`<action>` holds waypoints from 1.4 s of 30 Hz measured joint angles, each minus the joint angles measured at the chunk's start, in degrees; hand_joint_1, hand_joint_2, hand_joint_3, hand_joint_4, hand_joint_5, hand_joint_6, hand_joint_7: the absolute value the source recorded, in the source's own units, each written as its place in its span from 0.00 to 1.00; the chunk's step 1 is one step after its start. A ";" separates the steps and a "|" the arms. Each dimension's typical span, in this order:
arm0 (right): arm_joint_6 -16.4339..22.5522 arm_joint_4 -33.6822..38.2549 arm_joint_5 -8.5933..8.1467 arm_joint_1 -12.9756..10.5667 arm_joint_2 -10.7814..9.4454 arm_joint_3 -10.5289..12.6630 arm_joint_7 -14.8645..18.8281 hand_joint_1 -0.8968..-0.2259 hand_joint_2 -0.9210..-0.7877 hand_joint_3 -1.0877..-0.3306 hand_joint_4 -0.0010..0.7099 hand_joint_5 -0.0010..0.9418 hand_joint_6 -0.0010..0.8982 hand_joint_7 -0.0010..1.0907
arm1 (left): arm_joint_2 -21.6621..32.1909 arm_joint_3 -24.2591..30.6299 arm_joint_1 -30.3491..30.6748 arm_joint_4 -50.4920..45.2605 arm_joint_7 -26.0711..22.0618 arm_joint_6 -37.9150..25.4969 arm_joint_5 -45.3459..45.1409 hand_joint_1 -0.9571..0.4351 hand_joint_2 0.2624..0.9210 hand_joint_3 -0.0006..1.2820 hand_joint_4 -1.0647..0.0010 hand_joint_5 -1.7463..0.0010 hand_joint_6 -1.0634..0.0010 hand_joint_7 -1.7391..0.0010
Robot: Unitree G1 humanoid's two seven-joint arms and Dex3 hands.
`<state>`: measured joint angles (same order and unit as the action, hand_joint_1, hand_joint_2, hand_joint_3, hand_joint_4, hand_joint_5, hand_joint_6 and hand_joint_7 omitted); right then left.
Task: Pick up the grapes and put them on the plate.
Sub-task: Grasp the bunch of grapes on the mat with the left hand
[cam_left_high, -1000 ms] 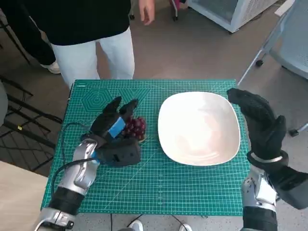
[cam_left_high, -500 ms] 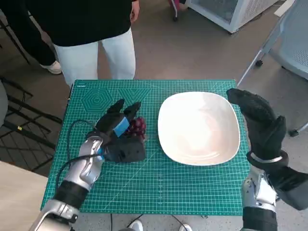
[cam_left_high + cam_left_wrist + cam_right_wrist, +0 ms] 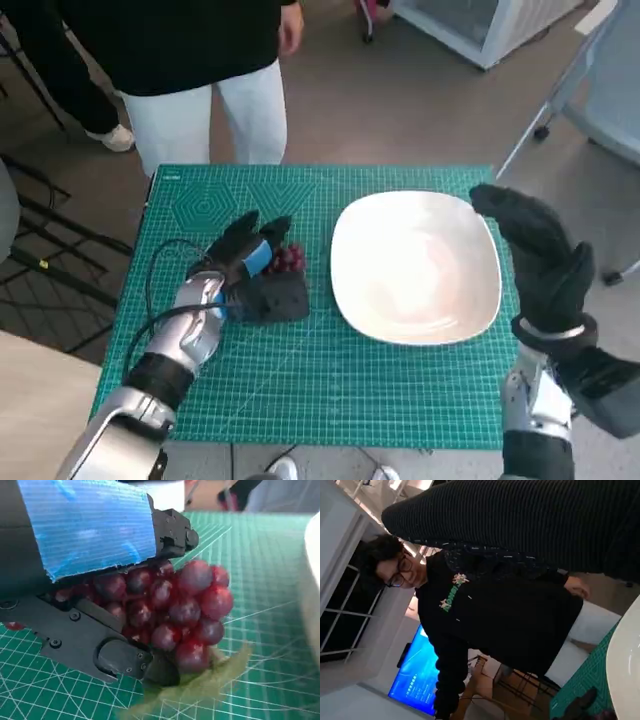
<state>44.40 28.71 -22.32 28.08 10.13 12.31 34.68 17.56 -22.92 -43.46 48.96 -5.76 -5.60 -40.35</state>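
You are looking down on a small table covered by a green cutting mat (image 3: 330, 390), with grey floor around it and a person (image 3: 180, 60) in a black top and white trousers standing at the far edge. Your left hand (image 3: 250, 280) lies low on the mat to the left of the plate, forearm stretched forward from the near left corner, its blue-taped back facing up. Its fingers are open around the grapes (image 3: 287, 260); the left wrist view shows the dark red bunch (image 3: 175, 610) between the taped back and the black fingers (image 3: 95, 645), but the hand does not yet grip the bunch, which rests on the mat with a limp green leaf (image 3: 210, 680) under it. From above, only the far right part of the bunch shows past the fingers. The grapes sit just beside the left rim of the white plate (image 3: 420, 320), not on it. Your right hand (image 3: 535, 255) is raised upright over the right edge of the plate, fingers together and slightly curled, holding nothing. A black cable (image 3: 160, 300) loops off the left forearm across the mat. A chair leg with a caster (image 3: 540, 125) stands on the floor at the far right.
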 measured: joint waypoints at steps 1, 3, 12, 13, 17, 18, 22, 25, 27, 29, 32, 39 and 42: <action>0.00 0.00 0.00 -0.01 -0.01 0.00 0.00 0.48 0.00 0.63 0.27 0.00 0.00 0.37 | -0.22 -0.27 -0.67 0.97 -0.05 -0.23 0.02 0.22 0.78 0.00 1.00 1.00 0.84 1.00; 0.01 0.00 0.00 -0.03 -0.02 0.00 0.00 0.48 0.00 0.63 0.27 0.00 0.00 0.37 | -0.65 -0.76 -2.06 3.09 -0.17 -0.60 0.08 0.22 0.77 0.00 1.00 1.00 0.84 1.00; 0.02 -0.19 0.03 -0.21 -0.04 0.00 -0.01 0.49 0.00 0.63 0.26 0.00 0.00 0.36 | -2.43 -1.77 -6.66 11.17 -0.83 -1.33 0.90 0.24 0.77 0.00 1.00 1.00 0.85 1.00; 0.02 -0.22 0.02 -0.26 -0.04 0.01 -0.01 0.49 0.00 0.63 0.26 0.00 0.00 0.36 | -2.53 -1.87 -6.98 11.80 -0.95 -1.33 1.08 0.24 0.77 0.00 1.00 1.00 0.85 1.00; 0.02 -0.32 0.01 -0.44 -0.04 0.04 -0.01 0.49 0.00 0.63 0.26 0.00 0.00 0.36 | -2.76 -2.16 -7.83 13.62 -1.42 -1.29 2.09 0.25 0.77 0.00 1.00 1.00 0.85 1.00; 0.02 -0.35 0.01 -0.48 -0.04 0.05 -0.01 0.49 0.00 0.63 0.26 0.00 0.00 0.36 | -2.78 -2.22 -7.95 13.87 -1.56 -1.28 2.30 0.25 0.77 0.00 1.00 1.00 0.84 1.00; 0.02 -0.49 0.01 -0.62 -0.03 0.08 -0.01 0.49 0.00 0.63 0.26 0.00 0.00 0.36 | -2.76 -2.32 -8.10 14.38 -1.95 -1.10 2.83 0.26 0.77 0.00 0.98 0.99 0.82 0.99; 0.02 -0.59 0.02 -0.73 -0.03 0.09 -0.03 0.49 0.00 0.63 0.26 0.00 0.00 0.36 | -2.67 -2.26 -8.07 14.48 -2.01 -0.75 3.31 0.28 0.76 0.00 0.95 0.99 0.80 0.99; 0.01 -0.67 0.03 -0.80 -0.03 0.09 -0.06 0.49 0.00 0.62 0.26 0.00 0.00 0.36 | -2.60 -2.19 -8.05 14.56 -1.95 -0.41 3.78 0.30 0.75 0.00 0.93 0.99 0.78 0.98; 0.00 -0.75 0.04 -0.84 -0.03 0.08 -0.14 0.49 0.00 0.62 0.26 0.00 0.00 0.36 | -2.56 -2.13 -8.05 14.79 -1.77 -0.04 4.27 0.33 0.74 0.00 0.90 0.99 0.75 0.98; -0.03 -0.84 0.05 -0.87 -0.03 0.06 -0.32 0.49 0.00 0.62 0.26 0.00 0.00 0.36 | -2.53 -2.12 -8.05 15.16 -1.38 0.49 4.77 0.41 0.73 0.00 0.78 0.98 0.66 0.97; -0.12 -0.93 0.10 -0.88 -0.03 -0.07 -0.51 0.49 0.00 0.62 0.26 0.00 0.00 0.36 | -2.40 -2.57 -7.76 15.02 -0.14 1.31 4.96 0.73 0.86 0.01 0.37 0.67 0.34 0.89; -0.13 -0.94 0.12 -0.88 -0.03 -0.07 -0.51 0.49 0.00 0.62 0.26 0.00 0.00 0.36 | -2.20 -3.13 -7.29 14.30 1.21 1.39 4.64 0.85 0.96 0.01 0.32 0.43 0.32 0.73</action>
<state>44.27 27.77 -22.21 27.19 10.10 12.25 34.17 15.36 -26.06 -50.74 63.26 -4.55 -4.21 -35.71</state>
